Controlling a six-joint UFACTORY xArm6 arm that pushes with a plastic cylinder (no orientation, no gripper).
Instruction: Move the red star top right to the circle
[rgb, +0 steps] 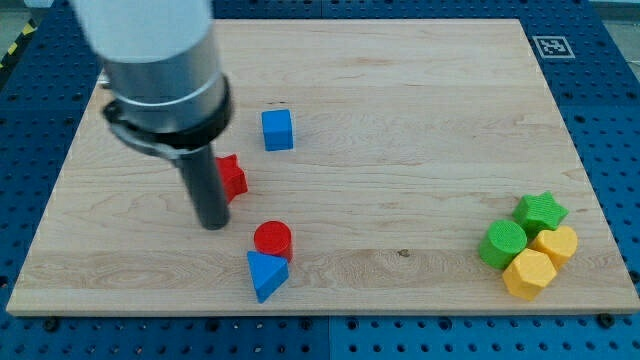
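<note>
The red star (233, 178) lies left of the board's middle, partly hidden behind my rod. The red circle (272, 240) sits below and to the right of it, touching a blue triangle (266, 275) just beneath. My tip (213, 224) rests on the board just below-left of the red star, left of the red circle, with the rod right against the star's left side.
A blue cube (277, 130) stands above-right of the star. At the view's lower right are a green star (540, 211), a green cylinder (501, 243) and two yellow blocks (555, 244) (527, 273). The wooden board's (420, 120) edges lie all around.
</note>
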